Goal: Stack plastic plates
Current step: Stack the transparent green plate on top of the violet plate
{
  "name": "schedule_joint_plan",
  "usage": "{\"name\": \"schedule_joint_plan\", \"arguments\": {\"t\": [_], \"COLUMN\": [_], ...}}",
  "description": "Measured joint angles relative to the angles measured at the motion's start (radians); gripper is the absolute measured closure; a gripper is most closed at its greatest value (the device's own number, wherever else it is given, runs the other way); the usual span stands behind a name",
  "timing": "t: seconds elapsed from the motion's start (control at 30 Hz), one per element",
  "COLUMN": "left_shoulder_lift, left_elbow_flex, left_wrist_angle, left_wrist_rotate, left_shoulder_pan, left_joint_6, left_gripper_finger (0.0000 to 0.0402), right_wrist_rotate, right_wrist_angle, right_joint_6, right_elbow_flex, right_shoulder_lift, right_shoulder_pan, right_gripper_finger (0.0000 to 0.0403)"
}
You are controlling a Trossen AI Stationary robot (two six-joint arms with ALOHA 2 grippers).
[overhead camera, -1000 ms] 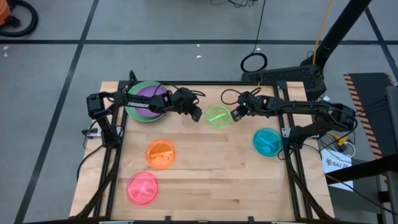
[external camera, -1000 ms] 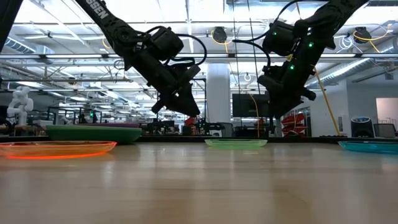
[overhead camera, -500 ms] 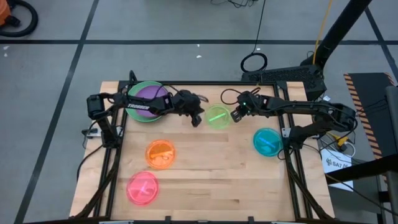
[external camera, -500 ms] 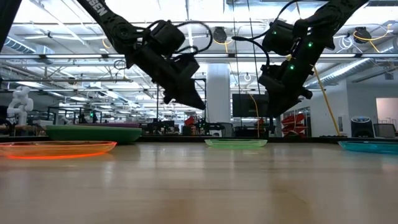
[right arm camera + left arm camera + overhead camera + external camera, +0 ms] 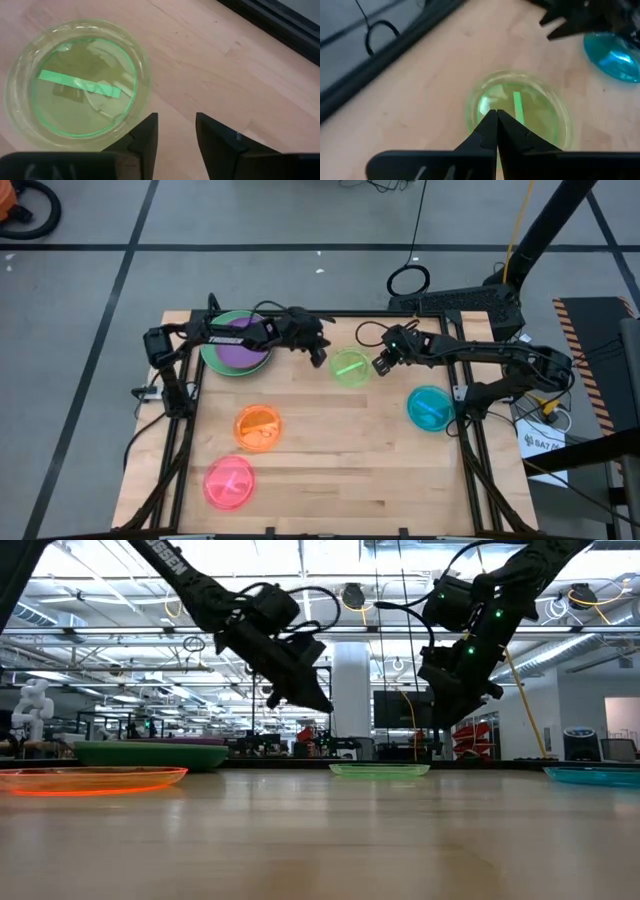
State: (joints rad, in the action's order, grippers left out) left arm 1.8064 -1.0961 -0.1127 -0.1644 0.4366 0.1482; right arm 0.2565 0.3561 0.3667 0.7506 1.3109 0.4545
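While both arms are hanging over the lime plate (image 5: pixel 350 368) at the upper middle of the high view, the left gripper (image 5: pixel 318 359) is clenched empty just left of it and the right gripper (image 5: pixel 381 365) is spread, holding nothing, at its right edge. I'd bring the spread fingers low around the rim before closing, then carry it towards the purple plate (image 5: pixel 236 345) in the stack at upper left. White lettering on the left arm is showing, reading TROSSEN.

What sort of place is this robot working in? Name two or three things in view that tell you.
Probably a robotics lab or workshop in a large industrial hall. The low view shows a high ceiling with strip lights and cables, and a white humanoid figure stands far back. The wooden table sits on a bare grey floor.
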Motion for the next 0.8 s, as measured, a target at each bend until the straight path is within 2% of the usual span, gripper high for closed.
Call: {"name": "schedule_joint_plan", "arguments": {"t": [0.17, 0.3, 0.47, 0.8], "left_shoulder_lift": [0.115, 0.183, 0.239, 0.277], "left_elbow_flex": [-0.142, -0.233, -0.344, -0.374], "left_wrist_angle": [0.163, 0.251, 0.402, 0.430], "left_wrist_rotate": [-0.021, -0.003, 0.005, 0.048], "left_shoulder_pan": [-0.004, 0.000, -0.003, 0.000], "left_joint_6": [0.001, 0.058, 0.108, 0.119], "left_gripper_finger": [0.0400, 0.0398, 0.0379, 0.0296], "right_wrist_rotate": [0.001, 0.001, 0.001, 0.000], "right_wrist_angle": [0.000, 0.001, 0.000, -0.006], "right_joint_6": [-0.011, -0.014, -0.013, -0.013], "right_elbow_flex": [-0.014, -0.032, -0.036, -0.036], "right_shoulder_lift": [0.000, 0.000, 0.000, 0.000], "right_shoulder_pan": [0.012, 0.028, 0.050, 0.050], "right_gripper_finger": [0.0275, 0.0275, 0.0275, 0.0275]}}
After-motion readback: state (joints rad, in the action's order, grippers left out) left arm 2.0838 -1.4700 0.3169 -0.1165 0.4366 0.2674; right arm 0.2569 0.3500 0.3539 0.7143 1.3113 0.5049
